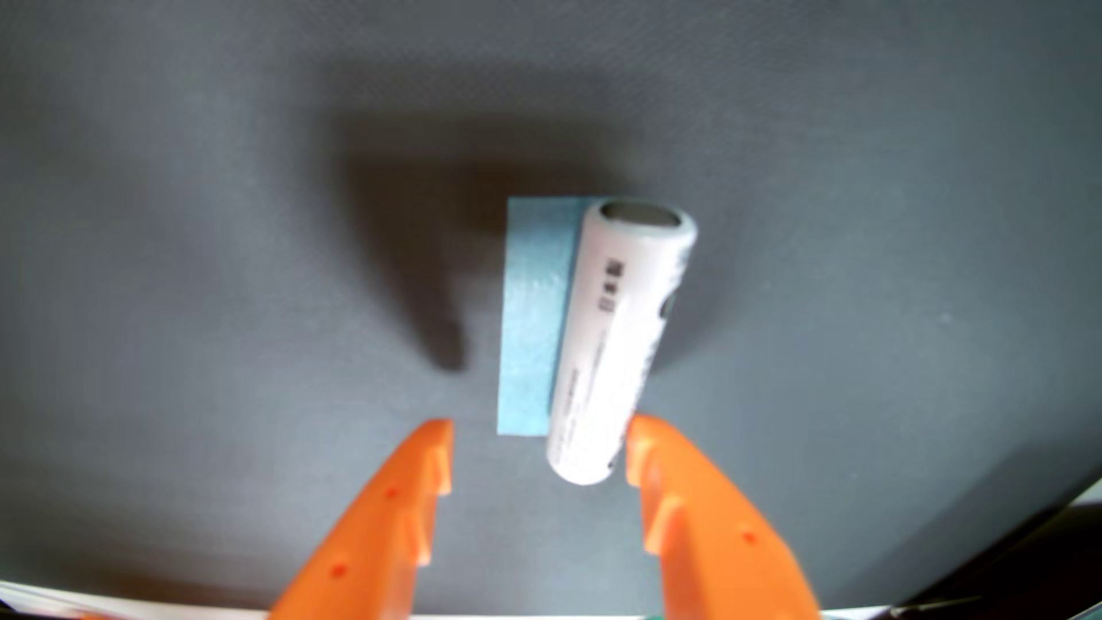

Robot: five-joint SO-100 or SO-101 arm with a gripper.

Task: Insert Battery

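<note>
Fingers (pixel 440 459): orange, spread apart, grasping nothing; right one seems to touch the near end of the battery, picture blurred | battery (pixel 620 340): white cylinder, lying partly over the right edge of the blue pad, far end slightly to the right | blue pad (pixel 531 322): flat on dark grey desk (pixel 209 298)

The battery (pixel 620 340) is a white cylinder with small dark print down its side, grey flat end facing the mat's (pixel 238 238) far edge. It lies lengthwise, tilted a bit, along the right edge of a light blue pad (pixel 534 322) mid-mat.
</note>
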